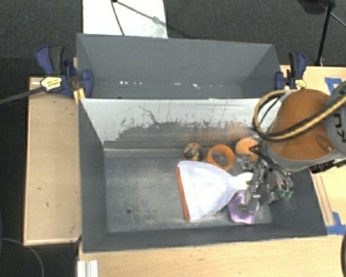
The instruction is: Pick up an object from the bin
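Nearest the camera, close to the near wall on the right side of the grey metal bin (132,212), lies a small purple thing (240,213), soft-looking and crumpled, perhaps a scrap of plastic or cloth. The gripper (255,199) is down on the bin floor right at the upper right edge of this purple thing, touching or all but touching it. Its dark metal parts blend together from this angle, so I cannot tell whether it is spread or closed, nor whether the purple thing is caught in it.

Just to the left of the purple thing, and touching it, is a white cloth-like bag (205,192) that widens from a narrow tip near the gripper to a broad left end. An orange strip (185,196) runs along that left end. The bag lies flat on the floor near the middle of the bin, and the floor to its left is bare grey metal.

Above the gripper sits the arm's rounded orange cover (303,126), with looped cables (265,111) running over its left side.

Farther back, along the foot of the far wall, three small things lie in a row. An orange ball (245,147) is on the right, partly behind the arm. An orange ring (221,154) is just beside it. A small mottled brownish lump (191,150) is on the left, near the ring but apart from it.
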`<state>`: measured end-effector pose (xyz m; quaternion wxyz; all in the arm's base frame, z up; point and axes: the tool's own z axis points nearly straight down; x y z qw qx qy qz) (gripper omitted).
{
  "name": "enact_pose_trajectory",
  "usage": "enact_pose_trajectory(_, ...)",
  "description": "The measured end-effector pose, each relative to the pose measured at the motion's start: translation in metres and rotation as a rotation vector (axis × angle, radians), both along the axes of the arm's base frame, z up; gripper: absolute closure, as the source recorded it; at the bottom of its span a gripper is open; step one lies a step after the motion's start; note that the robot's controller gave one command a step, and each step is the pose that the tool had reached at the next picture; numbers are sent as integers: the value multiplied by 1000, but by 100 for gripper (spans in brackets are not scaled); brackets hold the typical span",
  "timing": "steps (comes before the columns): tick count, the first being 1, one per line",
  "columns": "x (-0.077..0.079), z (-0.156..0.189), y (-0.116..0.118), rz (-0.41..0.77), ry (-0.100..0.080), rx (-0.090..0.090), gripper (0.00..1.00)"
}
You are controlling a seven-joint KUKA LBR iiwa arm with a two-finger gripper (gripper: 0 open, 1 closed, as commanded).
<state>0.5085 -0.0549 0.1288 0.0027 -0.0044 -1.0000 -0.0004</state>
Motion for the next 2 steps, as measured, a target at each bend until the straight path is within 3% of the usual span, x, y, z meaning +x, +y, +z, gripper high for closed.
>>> enact_pose_trajectory(1,2,4,0,2,-8,-1,0)
enact_pose_trajectory(2,-1,-29,5,55,-8,-1,0)
